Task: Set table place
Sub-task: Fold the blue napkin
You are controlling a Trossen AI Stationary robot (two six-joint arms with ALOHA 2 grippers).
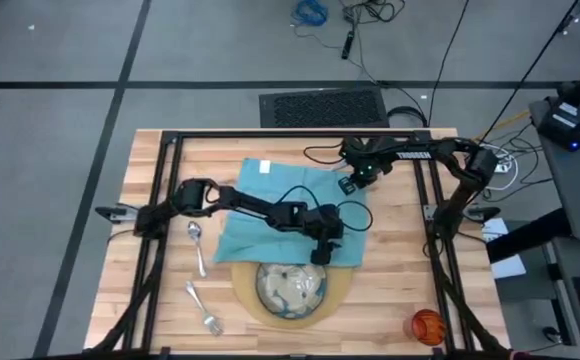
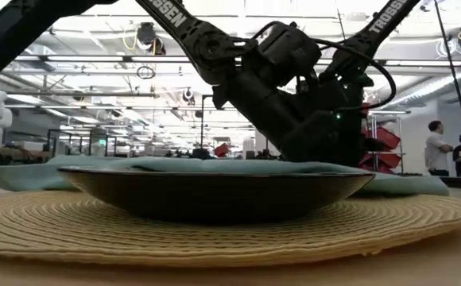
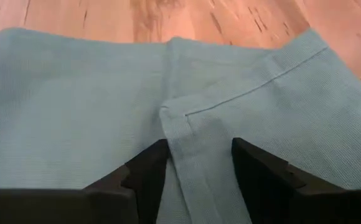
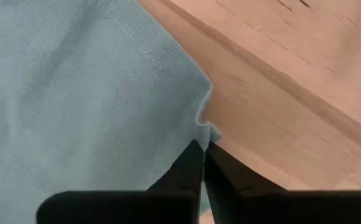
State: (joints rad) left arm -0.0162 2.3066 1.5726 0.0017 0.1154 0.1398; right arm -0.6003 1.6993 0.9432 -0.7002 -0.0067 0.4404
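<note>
Left end effector (image 3: 196, 171) straddles napkin (image 3: 106, 112) fold; right end effector (image 4: 202, 163) pinches corner.

- Left arm reaching from the table's (image 1: 150, 160) left side toward its middle, elbow bent, wrist tipped down.
- Left gripper (image 3: 199, 163) low over the table's centre — fingers (image 3: 146, 174) spread apart, a fold of napkin (image 3: 75, 112) lying between them.
- Right arm coming from the table's right side, folded back toward the far edge, wrist angled down.
- Right gripper (image 4: 203, 163) near the table's far right — fingers (image 4: 183, 171) pressed together, pinching the napkin's corner.
</note>
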